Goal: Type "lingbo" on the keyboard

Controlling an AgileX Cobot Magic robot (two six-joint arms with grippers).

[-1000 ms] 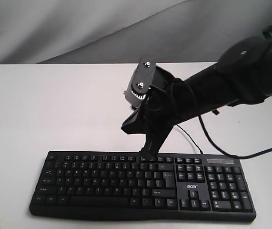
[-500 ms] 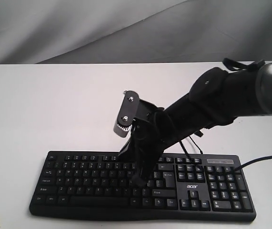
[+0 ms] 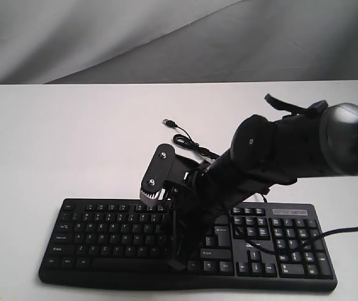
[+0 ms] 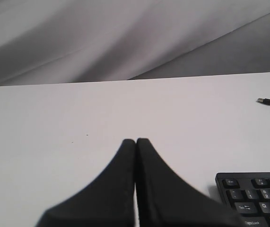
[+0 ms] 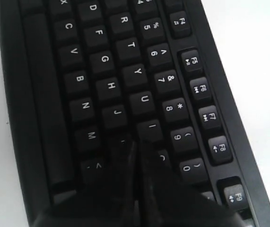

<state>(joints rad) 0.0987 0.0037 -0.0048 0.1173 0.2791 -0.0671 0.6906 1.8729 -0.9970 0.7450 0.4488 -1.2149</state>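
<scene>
Keyboard [image 3: 103, 232]: flat on the table [image 3: 53, 144], close to its near edge in the exterior view. Its long axis runs side to side across that view, with the number pad at the right end. The cable trails off behind, and the USB plug [image 3: 168, 122] lies loose on the table, well apart from any socket.

Right gripper [image 3: 177, 263]: fingers pressed together into a single point, angled down onto the right half of the letter block. In the right wrist view the tips sit just past the J key [image 5: 117, 112] and beside the I key [image 5: 150, 126], about where K should be. The L key is hidden under the fingers. Whether any key is actually pressed down cannot be told.

Left gripper [image 4: 135, 141]: fingers also together, holding nothing, over bare table. Its camera catches only the Esc corner of the keyboard, off to one side, and the gripper does not appear in the exterior view.

Assessment: the right arm is the working arm, already over the keys, while the left is clear of them. All the letters of "lingbo" lie within a short reach of the tip, along the long axis and across the rows. The point is probably on or next to L, so this looks like an early keystroke. Main risk – a blunt tip this wide could press two neighbouring keys at once.
</scene>
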